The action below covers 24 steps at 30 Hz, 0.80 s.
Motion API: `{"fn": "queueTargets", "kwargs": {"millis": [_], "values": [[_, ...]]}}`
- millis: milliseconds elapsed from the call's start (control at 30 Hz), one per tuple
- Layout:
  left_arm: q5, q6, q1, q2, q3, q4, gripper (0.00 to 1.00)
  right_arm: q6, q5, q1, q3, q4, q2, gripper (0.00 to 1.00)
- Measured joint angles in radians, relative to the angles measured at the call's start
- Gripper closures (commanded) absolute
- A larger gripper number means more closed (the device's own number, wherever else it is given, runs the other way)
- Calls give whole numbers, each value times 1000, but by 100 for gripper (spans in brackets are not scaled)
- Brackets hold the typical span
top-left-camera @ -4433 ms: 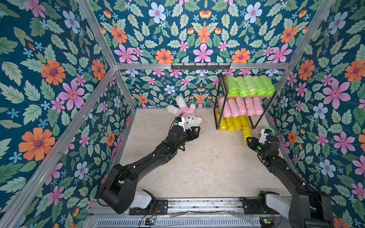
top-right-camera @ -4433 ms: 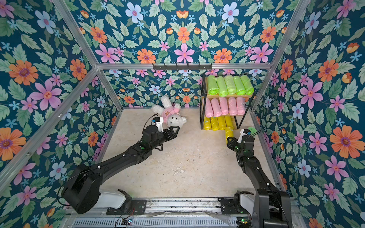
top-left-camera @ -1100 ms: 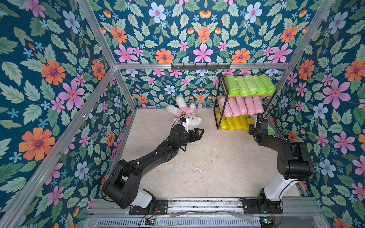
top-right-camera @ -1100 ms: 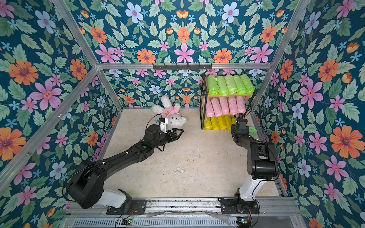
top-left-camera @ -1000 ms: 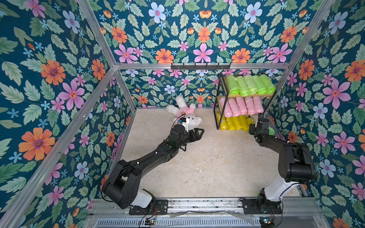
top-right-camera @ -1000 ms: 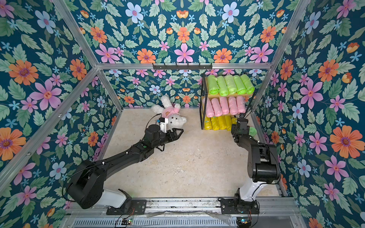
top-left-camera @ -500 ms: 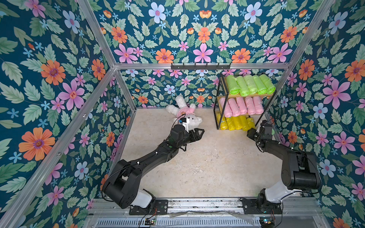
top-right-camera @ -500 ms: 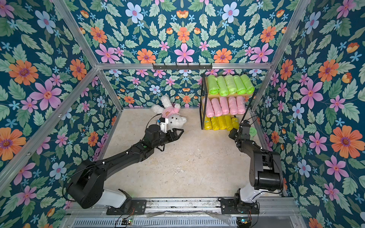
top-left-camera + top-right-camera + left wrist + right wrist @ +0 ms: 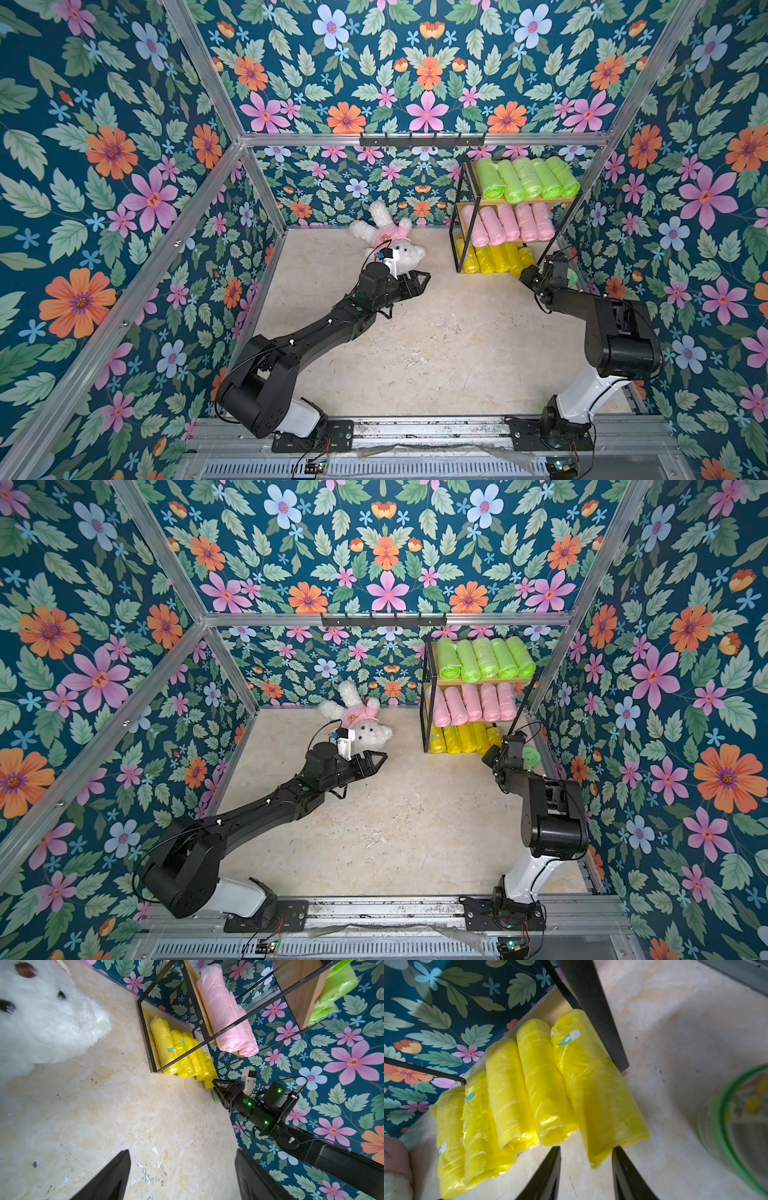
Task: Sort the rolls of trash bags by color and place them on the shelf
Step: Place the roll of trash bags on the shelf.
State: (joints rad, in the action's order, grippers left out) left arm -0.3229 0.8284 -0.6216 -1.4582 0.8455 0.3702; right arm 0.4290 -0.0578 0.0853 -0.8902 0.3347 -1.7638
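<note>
The shelf (image 9: pixel 532 201) stands at the back right in both top views. Lime green rolls (image 9: pixel 528 178) fill its top tier, pale pink rolls (image 9: pixel 509 222) the middle and yellow rolls (image 9: pixel 492 257) the bottom. My right gripper (image 9: pixel 524 275) hovers just in front of the yellow rolls (image 9: pixel 542 1088). It (image 9: pixel 587 1148) is open, with only floor between its fingers. The end of the outermost yellow roll (image 9: pixel 600 1095) sticks out close to one fingertip. Near the floor's middle my left gripper (image 9: pixel 424 276) is open and empty (image 9: pixel 182 1151).
A white plush bunny (image 9: pixel 390 241) in a pink top lies by the back wall, just beyond my left gripper. A small green-lidded jar (image 9: pixel 571 276) stands by the right wall beside my right wrist. A black hook rail (image 9: pixel 422 139) hangs on the back wall.
My right gripper has moved closer to the bottom tier. The yellow roll that was out on the floor now lies beside the other yellow rolls. The left arm is still.
</note>
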Motion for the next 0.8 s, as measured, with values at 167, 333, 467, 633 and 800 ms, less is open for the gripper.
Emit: {"fn": "queueTargets", "kwargs": {"millis": [167,333,467,633,800], "values": [[0,0,0,-5,0,-1,16,7,5,2,-63,7,-56,55],[0,-1,0,-5,0,-1,16,18,5,2,-97,9,-86,55],[0,-1,0,-5,0,-1,16,21,5,3,-115,13,-104,54],[0,-1,0,-11,0,-3,16,21,-6,5,-129,21,-117,53],[0,-5,0,-11,2,-3,15,21,-18,7,-126,31,-116,51]]}}
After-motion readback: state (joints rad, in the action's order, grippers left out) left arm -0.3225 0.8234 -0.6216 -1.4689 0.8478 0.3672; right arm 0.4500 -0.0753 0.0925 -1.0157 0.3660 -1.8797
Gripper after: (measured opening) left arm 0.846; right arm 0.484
